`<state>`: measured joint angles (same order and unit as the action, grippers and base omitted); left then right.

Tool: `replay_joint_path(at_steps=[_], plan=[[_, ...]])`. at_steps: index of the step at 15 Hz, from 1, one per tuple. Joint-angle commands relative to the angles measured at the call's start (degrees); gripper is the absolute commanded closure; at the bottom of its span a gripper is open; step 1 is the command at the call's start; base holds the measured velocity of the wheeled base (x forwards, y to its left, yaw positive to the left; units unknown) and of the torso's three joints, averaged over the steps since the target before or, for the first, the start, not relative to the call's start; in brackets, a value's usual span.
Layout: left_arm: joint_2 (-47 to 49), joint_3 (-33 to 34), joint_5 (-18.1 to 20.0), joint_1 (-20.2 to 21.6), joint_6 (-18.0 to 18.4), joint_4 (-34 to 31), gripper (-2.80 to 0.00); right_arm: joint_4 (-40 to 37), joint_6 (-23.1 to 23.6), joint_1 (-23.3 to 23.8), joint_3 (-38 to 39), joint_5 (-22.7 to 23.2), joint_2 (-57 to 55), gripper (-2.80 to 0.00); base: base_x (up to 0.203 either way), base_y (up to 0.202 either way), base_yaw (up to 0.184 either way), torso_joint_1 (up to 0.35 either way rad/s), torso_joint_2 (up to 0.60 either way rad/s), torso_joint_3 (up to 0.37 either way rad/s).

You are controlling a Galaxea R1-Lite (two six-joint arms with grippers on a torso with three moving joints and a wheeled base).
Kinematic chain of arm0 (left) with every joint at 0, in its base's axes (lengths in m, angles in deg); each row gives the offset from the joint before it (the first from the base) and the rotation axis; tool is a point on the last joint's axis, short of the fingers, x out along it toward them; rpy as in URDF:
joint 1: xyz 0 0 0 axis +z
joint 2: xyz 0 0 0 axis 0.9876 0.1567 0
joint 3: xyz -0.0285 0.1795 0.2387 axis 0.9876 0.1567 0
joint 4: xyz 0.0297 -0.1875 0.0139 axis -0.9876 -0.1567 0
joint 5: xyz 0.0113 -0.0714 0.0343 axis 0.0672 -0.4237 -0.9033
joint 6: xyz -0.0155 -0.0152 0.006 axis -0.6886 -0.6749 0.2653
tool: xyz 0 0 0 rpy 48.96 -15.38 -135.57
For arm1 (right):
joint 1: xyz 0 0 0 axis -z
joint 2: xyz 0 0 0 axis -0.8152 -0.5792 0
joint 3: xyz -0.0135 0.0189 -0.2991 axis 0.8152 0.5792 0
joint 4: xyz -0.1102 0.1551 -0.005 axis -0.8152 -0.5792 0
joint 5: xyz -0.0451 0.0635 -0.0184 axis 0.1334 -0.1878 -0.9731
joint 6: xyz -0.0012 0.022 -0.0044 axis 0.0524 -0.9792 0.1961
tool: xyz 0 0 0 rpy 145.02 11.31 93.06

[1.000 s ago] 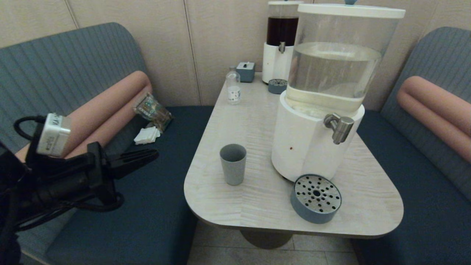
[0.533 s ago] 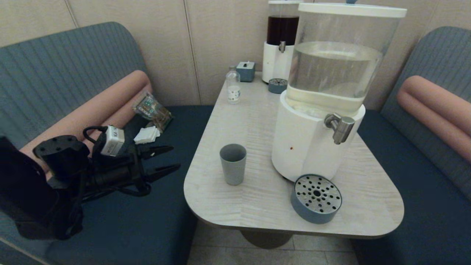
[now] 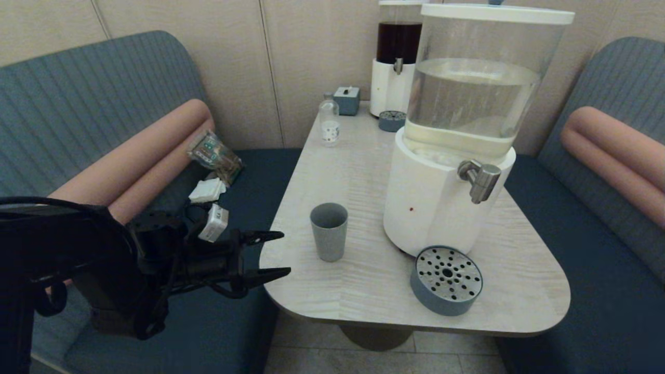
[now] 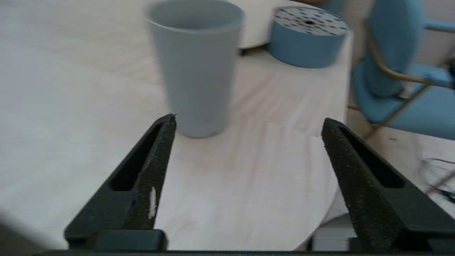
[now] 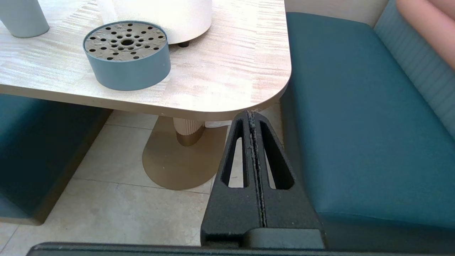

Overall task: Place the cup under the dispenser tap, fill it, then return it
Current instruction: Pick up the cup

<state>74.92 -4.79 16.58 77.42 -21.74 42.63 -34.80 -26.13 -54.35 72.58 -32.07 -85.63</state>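
The left gripper (image 3: 278, 253) is hanging at the near left edge of the table (image 3: 363, 301), fingers spread wide and pointing toward the cup (image 3: 329, 231), which is standing upright and apart from them, near the table's left side. In the left wrist view the cup (image 4: 194, 67) is sitting ahead of the open span but off toward one finger (image 4: 156, 160), so the line looks slightly off-centre; a sideways correction seems needed before closing. The wide spread makes sense, since the tumbler tapers and a side grasp needs clearance round its body. The dispenser tap (image 3: 480, 179) is jutting from the white base of the large clear-tank dispenser (image 3: 467, 104), pointing down over the perforated drip tray (image 3: 447, 280), which is sitting nearer the front edge. The cup is standing well to the left of the tap, so the carry across is not yet begun. The right gripper (image 5: 253, 117) is parked low beside the table's near right corner, above the floor and by the blue seat (image 5: 355, 106), fingers pressed together on nothing. Farther back, a small clear bottle (image 3: 329, 124) and a dark-liquid dispenser (image 3: 397, 57) are standing out of the way.
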Motion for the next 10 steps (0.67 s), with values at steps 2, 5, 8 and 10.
replay_joint_path(at_steps=[2, 5, 8, 10], plan=[[2.46, -1.48, 0.69, -0.73, 0.04, 0.45, -2.80, 0.06, 0.07, 0.01, 0.00, 0.00, -0.01, 0.00, 0.000, 0.000, 0.000, 0.000, 0.00, 0.000], [5.40, -5.05, 0.44, -1.46, -0.21, 0.45, -2.80, 0.03, -0.02, 0.01, 0.00, 0.00, -0.01, 0.00, 0.000, 0.000, 0.000, 0.000, 0.00, 0.000], [8.36, -10.37, -1.27, -2.95, -0.97, 0.45, -2.80, 0.06, 0.07, 0.01, 0.00, 0.00, -0.01, 0.00, 0.000, 0.000, 0.000, 0.000, 0.00, 0.000], [9.52, -12.49, -3.10, -4.60, -1.39, 0.45, -2.80, 0.06, 0.07, 0.01, 0.09, 0.00, -0.01, 0.00, 0.000, 0.000, 0.000, 0.000, 0.00, 0.000]])
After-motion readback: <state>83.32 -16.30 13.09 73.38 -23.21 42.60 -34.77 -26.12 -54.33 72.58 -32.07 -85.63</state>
